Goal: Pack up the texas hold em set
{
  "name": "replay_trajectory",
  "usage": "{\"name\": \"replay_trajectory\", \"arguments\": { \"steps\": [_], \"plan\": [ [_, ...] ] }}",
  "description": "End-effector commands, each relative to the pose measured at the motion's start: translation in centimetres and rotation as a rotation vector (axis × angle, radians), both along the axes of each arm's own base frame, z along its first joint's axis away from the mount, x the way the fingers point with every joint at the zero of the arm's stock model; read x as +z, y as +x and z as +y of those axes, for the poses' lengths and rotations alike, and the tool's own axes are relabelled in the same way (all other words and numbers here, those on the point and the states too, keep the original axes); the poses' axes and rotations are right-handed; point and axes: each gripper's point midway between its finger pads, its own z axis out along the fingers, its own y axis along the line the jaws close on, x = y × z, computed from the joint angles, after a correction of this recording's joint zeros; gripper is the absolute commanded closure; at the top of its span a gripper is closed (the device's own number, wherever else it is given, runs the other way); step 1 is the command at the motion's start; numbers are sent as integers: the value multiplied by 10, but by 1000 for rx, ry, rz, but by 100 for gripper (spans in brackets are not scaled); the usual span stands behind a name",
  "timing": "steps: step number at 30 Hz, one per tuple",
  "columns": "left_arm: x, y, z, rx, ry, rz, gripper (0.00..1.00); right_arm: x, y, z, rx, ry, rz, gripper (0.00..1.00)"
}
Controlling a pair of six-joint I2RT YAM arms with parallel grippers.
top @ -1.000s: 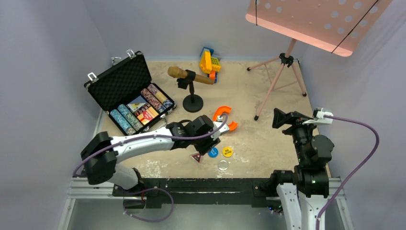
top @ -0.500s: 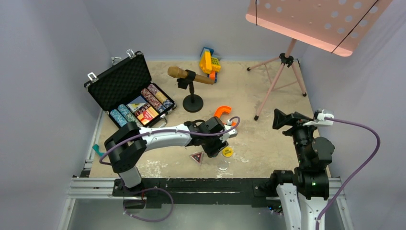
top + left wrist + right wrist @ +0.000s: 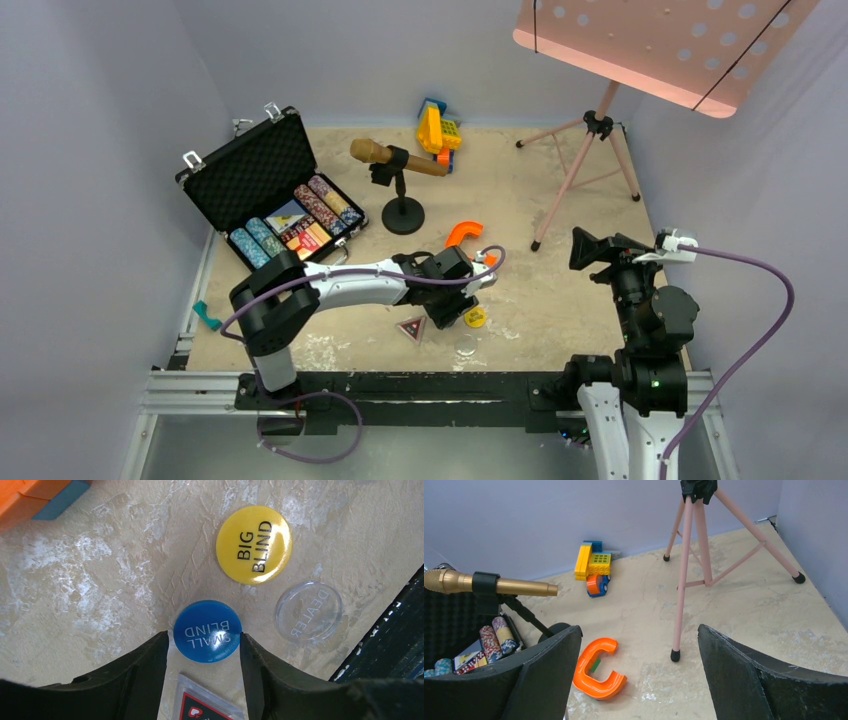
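Left gripper (image 3: 204, 636) is reaching further right than a second ago | you're spreading it astride the blue button (image 3: 207, 639) lying flat on the table (image 3: 100, 580), lining up an edge pinch | case (image 3: 250, 170) sitting open, well apart | right gripper (image 3: 639, 629) gaping, empty

yellow button (image 3: 254, 544), black lettering; blue button (image 3: 207, 637), white lettering; clear dealer button (image 3: 309, 611); orange c-shaped piece (image 3: 599, 675); black case (image 3: 250, 170), dimpled lining.

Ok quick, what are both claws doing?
Left claw: open, either side of the blue button, not gripping it.
Right claw: open, empty.
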Motion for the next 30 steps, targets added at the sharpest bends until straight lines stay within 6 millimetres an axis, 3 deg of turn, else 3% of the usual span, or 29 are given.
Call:
{"name": "replay_trajectory", "arguments": {
  "steps": [1, 30],
  "plan": [
    [14, 12, -12, 7, -29, -54, 41, 13, -3, 1, 8, -9, -47, 9],
    [-10, -4, -8, -25, 47, -16, 40, 13, -3, 1, 7, -9, -48, 9]
  ]
}}
